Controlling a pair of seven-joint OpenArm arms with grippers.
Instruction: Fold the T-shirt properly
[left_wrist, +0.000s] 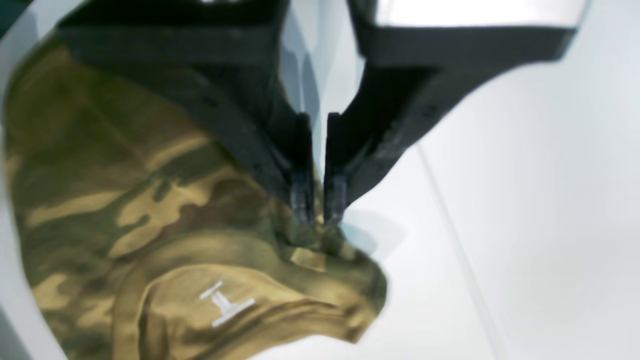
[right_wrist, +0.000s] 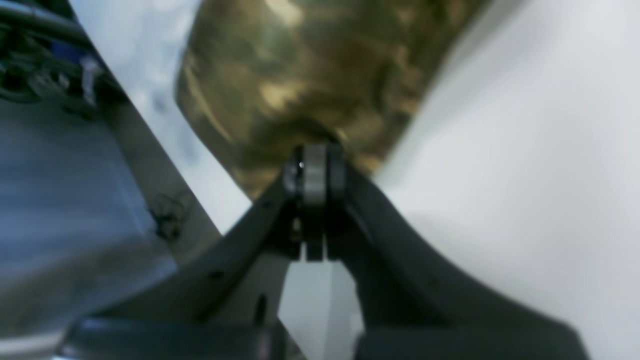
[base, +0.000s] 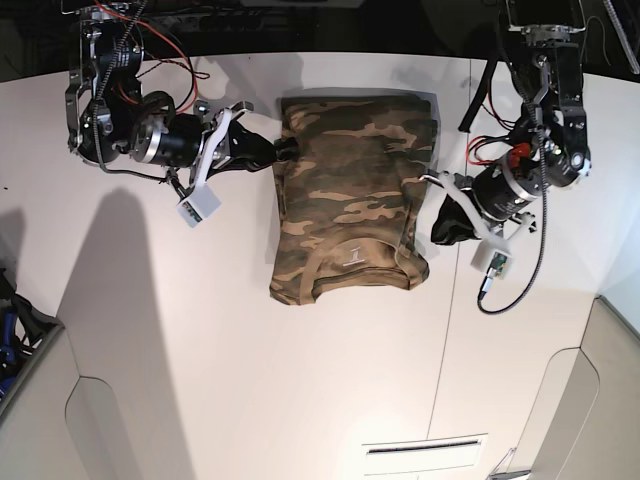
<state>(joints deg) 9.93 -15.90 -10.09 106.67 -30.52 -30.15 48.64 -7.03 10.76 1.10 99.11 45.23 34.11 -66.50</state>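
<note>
The camouflage T-shirt (base: 350, 200) lies on the white table, folded into a narrow rectangle with the collar (base: 355, 262) at the near end. My right gripper (base: 285, 150) is shut and empty above the shirt's left edge near the far end. In the right wrist view its fingers (right_wrist: 315, 175) meet above the cloth (right_wrist: 310, 75). My left gripper (base: 428, 222) is above the shirt's right edge near the collar end. In the left wrist view its tips (left_wrist: 320, 217) are nearly shut and empty above the shirt (left_wrist: 150, 200) just beside the collar (left_wrist: 200, 280).
The white table (base: 200, 330) has seam lines (base: 440, 380) and a slot (base: 425, 447) near its front. Cables hang from both arms (base: 540, 230). The table's edge and dark clutter (base: 10, 320) are at the far left.
</note>
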